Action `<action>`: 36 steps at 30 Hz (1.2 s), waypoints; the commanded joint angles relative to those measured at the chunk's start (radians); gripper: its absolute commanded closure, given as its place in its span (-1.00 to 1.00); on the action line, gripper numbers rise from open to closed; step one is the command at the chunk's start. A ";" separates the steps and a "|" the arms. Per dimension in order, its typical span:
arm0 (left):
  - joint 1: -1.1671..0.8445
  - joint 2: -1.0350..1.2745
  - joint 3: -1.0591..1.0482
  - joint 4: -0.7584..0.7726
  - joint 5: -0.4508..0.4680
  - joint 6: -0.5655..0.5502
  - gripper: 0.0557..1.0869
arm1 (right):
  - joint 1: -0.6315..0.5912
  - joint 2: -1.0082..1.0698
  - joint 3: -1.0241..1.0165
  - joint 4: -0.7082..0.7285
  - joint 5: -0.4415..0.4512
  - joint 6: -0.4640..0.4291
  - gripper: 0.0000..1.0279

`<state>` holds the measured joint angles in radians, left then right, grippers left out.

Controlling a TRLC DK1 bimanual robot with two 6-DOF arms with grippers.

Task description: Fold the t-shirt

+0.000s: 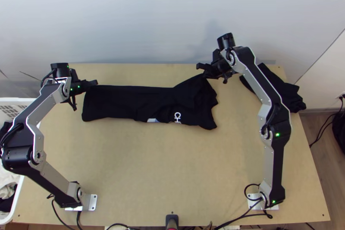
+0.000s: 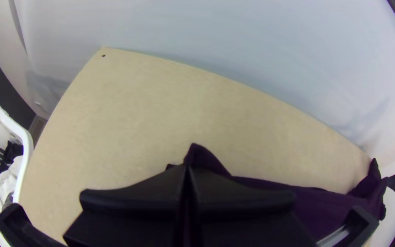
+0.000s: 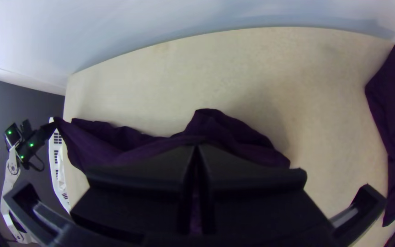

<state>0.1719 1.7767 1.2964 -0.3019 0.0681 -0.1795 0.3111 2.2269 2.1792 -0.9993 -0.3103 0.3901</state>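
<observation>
T-shirt: the black t-shirt (image 1: 125,100) lay across the far half of the table (image 1: 164,165), between the two grippers. It was gathered into a long, narrow strip towards the left, broader and rumpled at the right end.
Lettering: white letters (image 1: 177,117) showed at the near edge of the right part, with a pale patch (image 1: 153,120) just beside them (the rest of the print was tucked out of sight).
Left gripper: the left gripper (image 1: 95,82) was at the far corner of the strip's left end, its fingers closed on the cloth; a small peak of fabric stood up past the tips in its wrist view.
Right gripper: the right gripper (image 1: 202,70) was at the far edge of the broad right part, its fingers pinched together on the fabric, with loose folds around them.
Dark cloth: another dark cloth (image 1: 282,89) lay near the table's far right corner, apart from the shirt and beyond the right arm.
Basket: a white basket (image 1: 15,99) stood beside the table's left edge, with light and dark clothes in it.
</observation>
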 commanded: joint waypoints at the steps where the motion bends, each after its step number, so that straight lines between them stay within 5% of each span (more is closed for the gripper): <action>1: 0.014 0.030 -0.008 0.017 -0.004 0.000 0.92 | 0.011 0.076 0.042 0.001 0.004 0.010 0.94; 4: 0.006 0.020 -0.026 0.015 -0.004 -0.006 0.89 | 0.017 0.091 0.044 -0.007 0.011 0.006 0.88; 6: 0.006 0.000 -0.039 0.014 -0.004 -0.021 0.64 | 0.017 0.088 0.047 -0.009 0.023 0.004 0.67; 7: 0.006 -0.008 -0.045 0.009 -0.004 -0.025 0.54 | 0.017 0.083 0.047 -0.015 0.027 0.006 0.39; 9: 0.012 -0.019 -0.057 -0.005 -0.004 -0.028 0.28 | 0.016 0.073 0.047 -0.044 0.025 0.009 -0.49; 10: 0.014 -0.025 -0.066 -0.008 -0.005 -0.025 0.10 | 0.014 0.073 0.045 -0.059 0.025 0.009 -0.81; 11: 0.014 -0.026 -0.074 -0.009 -0.005 -0.018 -0.05 | 0.014 0.073 0.047 -0.076 0.025 0.006 -0.93; 13: 0.015 -0.023 -0.080 -0.017 -0.005 -0.006 -0.32 | 0.014 0.068 0.047 -0.105 0.025 -0.010 -0.93; 19: 0.017 -0.057 -0.042 -0.155 -0.005 0.000 -0.65 | 0.003 -0.013 0.050 -0.151 0.014 -0.014 -0.93; 29: -0.023 -0.088 -0.189 -0.098 -0.005 0.041 -0.74 | 0.117 -0.185 0.042 -0.185 -0.073 0.007 -0.93; 36: -0.045 -0.045 -0.200 -0.031 -0.091 0.038 -0.76 | 0.184 -0.231 -0.012 -0.188 -0.072 0.001 -0.93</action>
<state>0.1452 1.7054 1.1172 -0.3706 0.0257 -0.1413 0.4404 2.0453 2.1971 -1.1797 -0.3695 0.3889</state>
